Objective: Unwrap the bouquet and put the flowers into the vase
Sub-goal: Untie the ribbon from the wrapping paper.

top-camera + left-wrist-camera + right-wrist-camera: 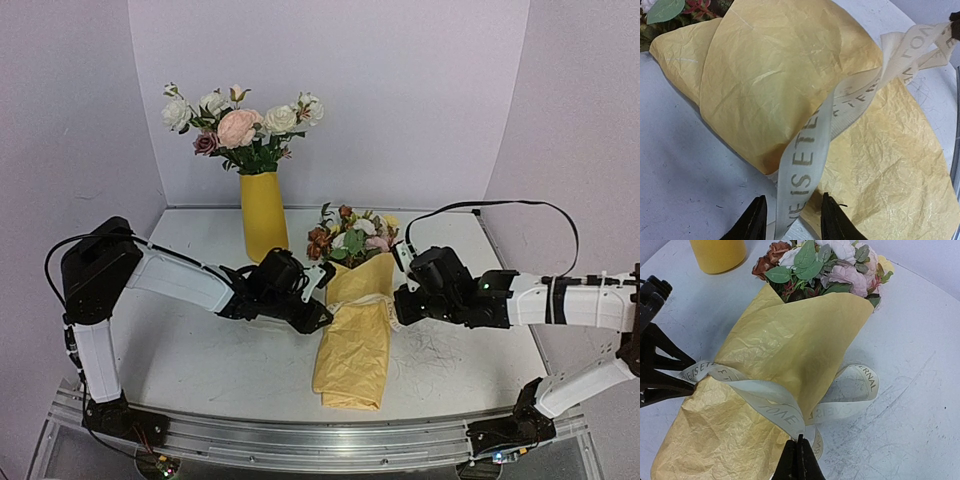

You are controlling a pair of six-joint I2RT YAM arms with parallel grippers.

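Observation:
The bouquet (352, 335) lies on the table, a cone of crinkled yellow-orange paper (790, 340) with its flowers (825, 262) pointing to the back. A cream lettered ribbon (765, 392) runs loosely across the cone. My right gripper (800, 441) is shut on one ribbon end at the cone's right side (397, 312). My left gripper (794, 222) is open at the cone's left side (322, 312), and the other ribbon end (807, 165) hangs between its fingers (756, 222). The yellow vase (263, 215) stands upright behind, left of the bouquet.
A big bunch of white and pink roses (240, 125) fills the vase. A slack ribbon loop (860, 385) lies on the table to the right of the cone. Purple walls close in the back and sides; a metal rail (300, 435) runs along the near edge.

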